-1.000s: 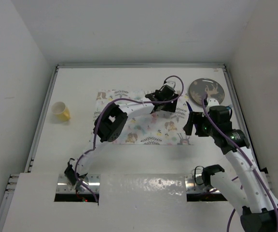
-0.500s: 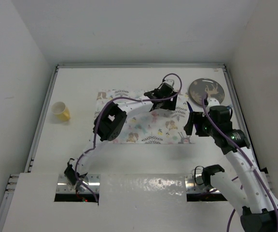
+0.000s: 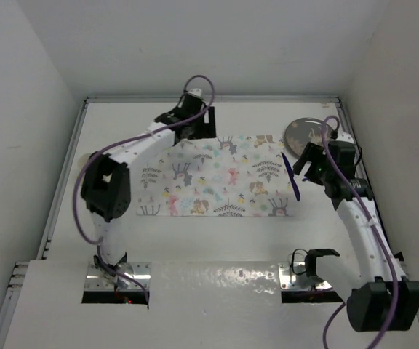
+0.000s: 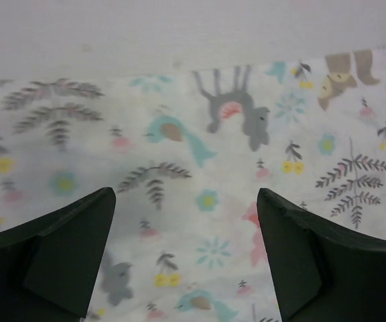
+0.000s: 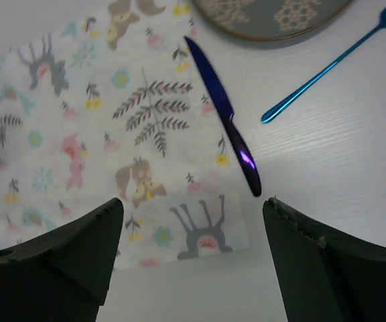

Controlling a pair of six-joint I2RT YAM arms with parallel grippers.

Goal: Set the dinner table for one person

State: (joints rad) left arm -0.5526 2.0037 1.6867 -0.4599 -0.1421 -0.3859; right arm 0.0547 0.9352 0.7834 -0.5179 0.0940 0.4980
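Observation:
The dinner table [image 3: 217, 236] is a big white top with silver rails. A placemat [image 3: 217, 178] printed with deer and leaves lies flat in its middle. My left gripper [image 3: 197, 123] hovers open over the mat's far edge, with only the printed mat [image 4: 200, 141] between its fingers [image 4: 66, 248]. My right gripper [image 3: 305, 163] hangs open above the mat's right end. Below it a dark purple knife [image 5: 223, 114] lies across the mat's right edge [image 5: 112, 134]. A teal fork [image 5: 334, 64] rests on bare table beside a grey plate [image 5: 273, 13].
The grey deer plate [image 3: 308, 133] sits at the far right, the knife [image 3: 291, 177] just in front of it. White walls close in the table on three sides. The left arm's elbow [image 3: 104, 189] stands over the table's left part.
The left arm has swung from the mat's right middle to its far left edge, its jaws a little wider. The right gripper has drawn back toward the plate.

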